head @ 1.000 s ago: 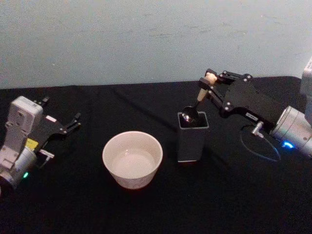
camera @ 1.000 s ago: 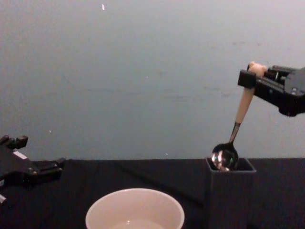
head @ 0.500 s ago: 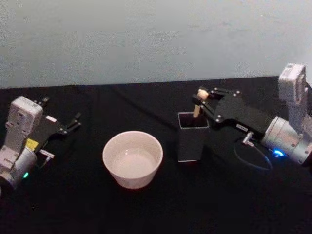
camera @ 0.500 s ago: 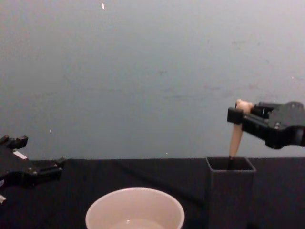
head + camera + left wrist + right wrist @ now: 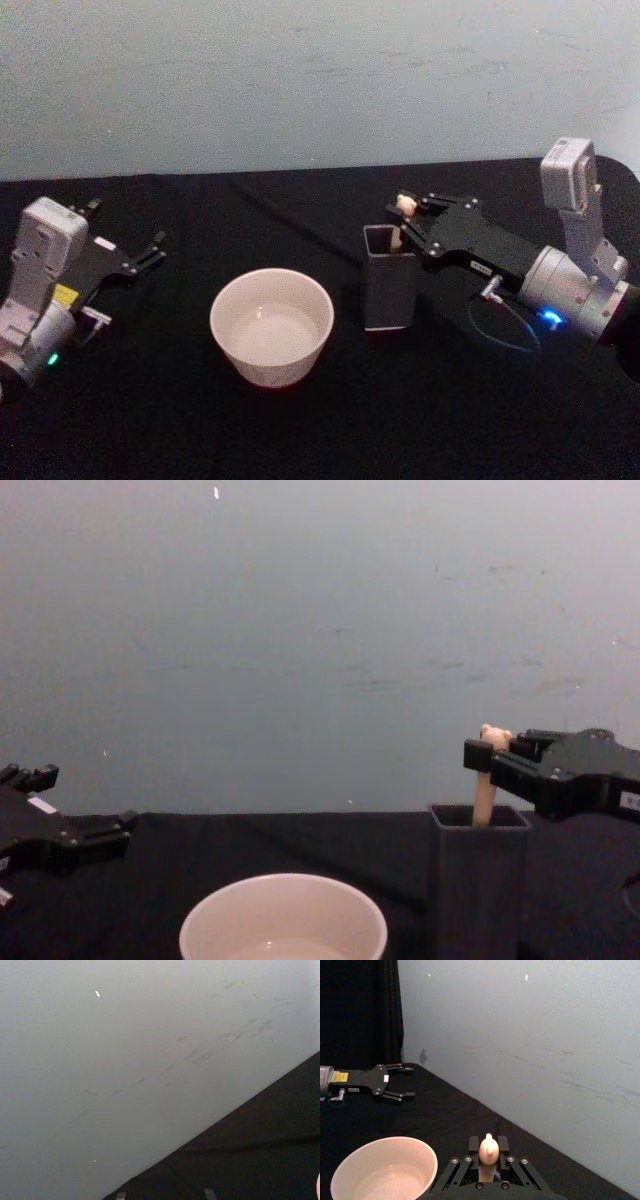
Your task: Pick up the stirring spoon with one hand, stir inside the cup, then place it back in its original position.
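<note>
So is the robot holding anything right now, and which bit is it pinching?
The right gripper pinches the stirring spoon at the top of its cream handle, just under the bear head. The left gripper holds nothing.

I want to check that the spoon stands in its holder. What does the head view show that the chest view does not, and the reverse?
Head view: from above, the holder's open top with the stirring spoon's handle going into it, and the cup's inside. Chest view: from the side, how far the bear head stands above the holder's rim. Both: the right gripper, fingers shut on the handle; the left gripper open, parked at the left.
</note>
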{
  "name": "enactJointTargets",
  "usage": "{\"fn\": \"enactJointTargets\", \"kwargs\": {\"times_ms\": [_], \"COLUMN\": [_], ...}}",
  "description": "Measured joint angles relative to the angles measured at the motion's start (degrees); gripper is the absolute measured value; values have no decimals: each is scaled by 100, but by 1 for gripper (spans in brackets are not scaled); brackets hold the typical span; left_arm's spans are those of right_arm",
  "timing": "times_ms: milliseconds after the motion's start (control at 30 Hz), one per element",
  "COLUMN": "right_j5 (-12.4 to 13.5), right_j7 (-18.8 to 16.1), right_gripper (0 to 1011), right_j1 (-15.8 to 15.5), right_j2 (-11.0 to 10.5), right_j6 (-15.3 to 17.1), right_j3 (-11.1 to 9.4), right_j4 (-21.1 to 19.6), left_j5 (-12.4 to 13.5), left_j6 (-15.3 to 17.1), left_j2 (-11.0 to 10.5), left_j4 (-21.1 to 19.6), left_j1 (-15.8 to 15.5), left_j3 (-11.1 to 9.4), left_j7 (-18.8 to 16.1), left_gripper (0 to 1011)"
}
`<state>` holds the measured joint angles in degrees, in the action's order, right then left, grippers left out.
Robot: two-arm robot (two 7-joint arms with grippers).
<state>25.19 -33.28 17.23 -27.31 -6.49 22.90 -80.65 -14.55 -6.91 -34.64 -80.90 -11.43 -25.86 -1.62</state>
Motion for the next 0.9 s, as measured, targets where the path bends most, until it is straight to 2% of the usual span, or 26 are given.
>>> {"fn": "enactJointTargets", "kwargs": {"times_ms": [367,600,633,900], "right_j5": [124,308,403,595], "right_j7": [33,47,74,158], "right_gripper": [215,215,214,215], "right_j1": [37,-5,-21,-24], "right_j2": [73,26,13,-18], "right_j6": [224,511,639,859], "right_j3": [-2,-41,-64,-80], "right_j4": [54,-68,-107,-156], "left_j5": [0,0,0,0], "left_j6": [0,0,0,0], "left_j2": [0,0,0,0], "left_j4": [0,0,0,0], "left_j1": [0,0,0,0], "left_j3": [0,0,0,0], "left_j7": [0,0,0,0], "left_gripper": [1001,1001,1001,1001]}}
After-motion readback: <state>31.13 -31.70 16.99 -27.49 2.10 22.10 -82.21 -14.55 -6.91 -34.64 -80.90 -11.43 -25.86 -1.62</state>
